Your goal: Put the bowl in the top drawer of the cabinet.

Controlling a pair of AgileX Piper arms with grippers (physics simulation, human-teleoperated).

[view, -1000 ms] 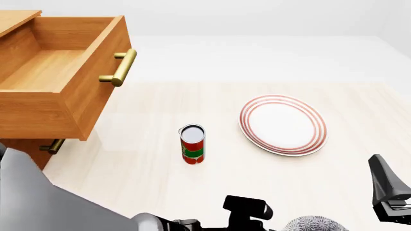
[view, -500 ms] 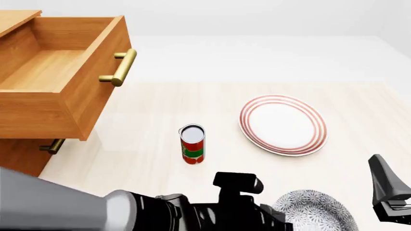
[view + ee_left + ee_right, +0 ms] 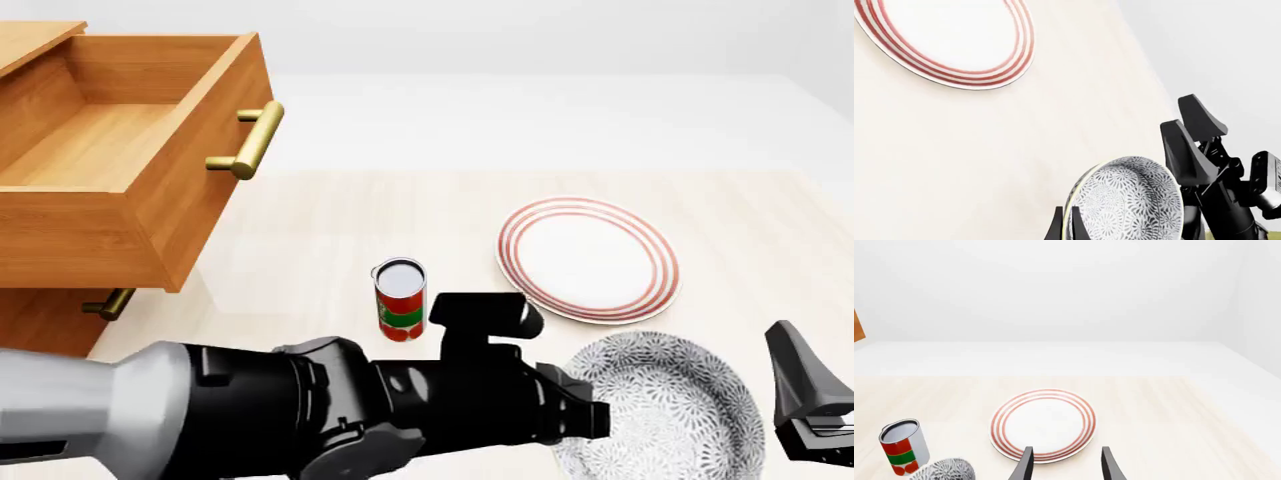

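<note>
The bowl (image 3: 674, 405), white with a dense blue-grey floral pattern, hangs tilted above the table's near right part. My left gripper (image 3: 1069, 227) is shut on its rim, and the left arm (image 3: 334, 410) stretches across the bottom of the front view. The bowl (image 3: 1131, 200) shows in the lower middle of the left wrist view, beside the fingers. At the far left, the top drawer (image 3: 100, 150) of the cabinet (image 3: 40, 320) stands pulled out, its inside bare. My right gripper (image 3: 1067, 465) is open with nothing between its fingers, near the table's right edge, just right of the bowl (image 3: 944, 471).
A red-ringed white plate (image 3: 587, 258) lies right of centre. A red and green can (image 3: 400, 300) stands upright between the drawer and the plate, just beyond the left arm. The lower drawer's brass handle (image 3: 110, 303) shows under the open drawer.
My left arm has risen and pushed forward, lifting the bowl up from the frame's bottom edge into full view. The right gripper, can and plate have not moved.
</note>
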